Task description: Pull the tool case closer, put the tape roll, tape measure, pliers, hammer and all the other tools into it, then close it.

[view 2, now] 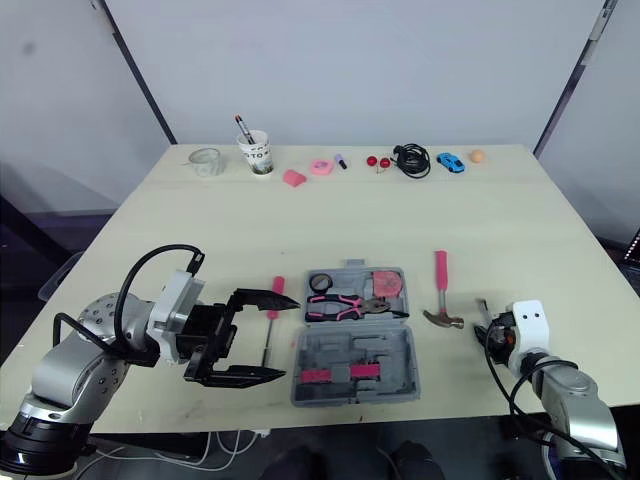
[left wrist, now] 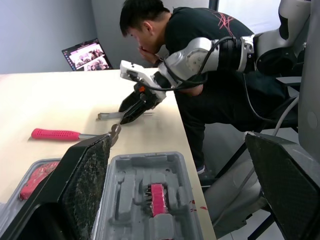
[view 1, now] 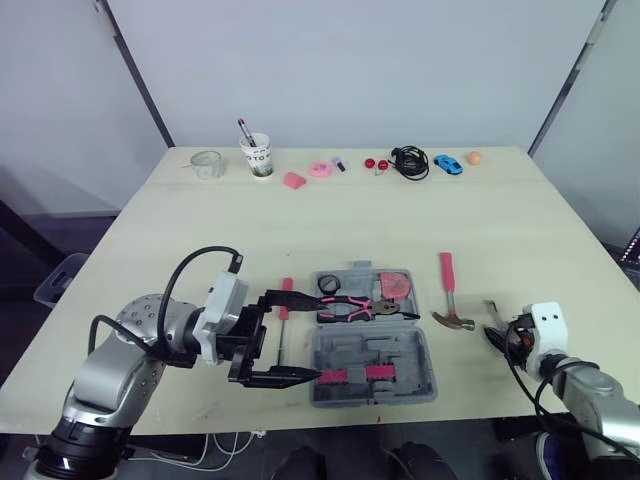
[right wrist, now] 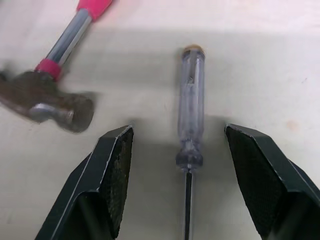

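The tool case (view 1: 372,352) lies open and flat at the lower centre of the head view, near the front edge of the bench (view 1: 200,230). Its upper half holds the pink-handled pliers (view 1: 350,308); its lower half holds 2 small pink pieces.

The left gripper (view 1: 317,338) sits at the case's left side with its 2 fingers spread wide, the tips reaching the case's left edge. A pink-handled screwdriver (view 1: 285,310) lies on the bench between those fingers, just beside the case.

The hammer (view 1: 449,292) lies right of the case, pink handle toward the top of the frame and head toward the bottom. At the lower right, the right gripper (right wrist: 178,131) is low over the bench, its fingers spread either side of a clear-handled screwdriver (right wrist: 191,95) without touching it; the hammer head is just beside.

Along the far edge, at the upper left of the frame, stand a clear glass and a cup (view 1: 258,157); a blue toy car (view 1: 448,163) sits further right.

In the left wrist view a person (left wrist: 200,45) sits beyond the bench edge.
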Motion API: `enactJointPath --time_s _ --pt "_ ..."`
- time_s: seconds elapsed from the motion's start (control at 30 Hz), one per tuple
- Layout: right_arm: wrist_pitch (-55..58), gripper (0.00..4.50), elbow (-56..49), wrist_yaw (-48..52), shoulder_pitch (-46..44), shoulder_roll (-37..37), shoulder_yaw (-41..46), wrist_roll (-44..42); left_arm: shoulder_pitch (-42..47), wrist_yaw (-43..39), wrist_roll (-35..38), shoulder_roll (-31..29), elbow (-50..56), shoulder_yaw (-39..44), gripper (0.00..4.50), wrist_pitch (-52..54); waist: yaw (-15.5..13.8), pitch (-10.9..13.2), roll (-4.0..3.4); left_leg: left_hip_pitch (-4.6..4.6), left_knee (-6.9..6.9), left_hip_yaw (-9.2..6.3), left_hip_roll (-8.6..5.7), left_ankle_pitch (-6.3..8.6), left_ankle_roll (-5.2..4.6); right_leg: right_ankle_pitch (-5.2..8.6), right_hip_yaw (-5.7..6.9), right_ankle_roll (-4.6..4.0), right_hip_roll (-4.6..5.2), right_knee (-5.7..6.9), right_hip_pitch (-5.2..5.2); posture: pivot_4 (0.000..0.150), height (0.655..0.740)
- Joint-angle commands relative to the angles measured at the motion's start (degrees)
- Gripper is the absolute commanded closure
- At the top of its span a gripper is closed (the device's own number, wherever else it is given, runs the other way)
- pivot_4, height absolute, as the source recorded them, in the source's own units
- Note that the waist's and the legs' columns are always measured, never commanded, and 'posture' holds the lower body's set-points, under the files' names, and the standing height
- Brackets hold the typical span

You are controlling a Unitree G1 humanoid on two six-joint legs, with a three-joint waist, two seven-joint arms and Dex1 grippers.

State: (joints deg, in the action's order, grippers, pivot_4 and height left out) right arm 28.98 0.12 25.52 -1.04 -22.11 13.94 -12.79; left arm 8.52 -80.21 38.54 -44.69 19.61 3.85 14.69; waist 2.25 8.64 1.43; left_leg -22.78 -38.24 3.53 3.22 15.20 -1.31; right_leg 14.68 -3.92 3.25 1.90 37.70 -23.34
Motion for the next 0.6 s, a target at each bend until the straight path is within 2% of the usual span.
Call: enactJointPath --time_s 0.03,0.07,0.2,0.23,0.6 --pt "-1.9 1.93 0.8 -0.6 0.6 0.2 0.6 -0.4 0.5 -0.3 0.9 -0.3 0.6 1.0 0.00 -0.2 0.0 0.0 0.03 0.00 0.00 0.01 0.00 0.00 0.00 0.00 -0.01 0.00 0.00 0.00 0.00 0.150 0.7400" --pt "-2.4 2.13 0.9 -0.5 0.7 0.3 0.5 -0.5 0.5 -0.3 0.9 -0.4 0.5 1.0 0.00 -0.2 0.0 0.0 0.03 0.00 -0.01 0.02 0.00 0.00 0.00 0.00 -0.02 0.00 0.01 0.00 0.00 0.150 0.7400" --pt "-3.4 4.16 1.7 -0.9 1.3 0.0 0.0 0.1 0.5 -0.5 0.9 -0.5 0.4 1.2 0.00 -0.4 0.0 0.0 0.03 0.01 0.00 0.01 0.00 0.00 0.00 0.00 -0.01 -0.01 0.00 0.00 0.00 0.150 0.7400" --pt "-3.6 4.44 1.7 -0.9 1.4 -0.1 -0.1 0.2 0.4 -0.6 0.9 -0.5 0.3 1.2 0.00 -0.4 0.0 0.0 0.03 0.01 0.00 0.00 0.00 0.00 0.00 0.00 -0.01 -0.01 0.00 0.01 0.00 0.150 0.7400" --pt "-9.5 4.44 3.0 1.9 1.5 -4.0 -0.2 1.5 0.7 -0.8 1.2 -0.1 0.0 1.0 0.00 -0.2 -0.1 0.0 0.02 0.00 -0.01 0.03 -0.01 0.00 0.00 0.01 -0.02 -0.01 0.02 0.00 0.00 0.150 0.7400"
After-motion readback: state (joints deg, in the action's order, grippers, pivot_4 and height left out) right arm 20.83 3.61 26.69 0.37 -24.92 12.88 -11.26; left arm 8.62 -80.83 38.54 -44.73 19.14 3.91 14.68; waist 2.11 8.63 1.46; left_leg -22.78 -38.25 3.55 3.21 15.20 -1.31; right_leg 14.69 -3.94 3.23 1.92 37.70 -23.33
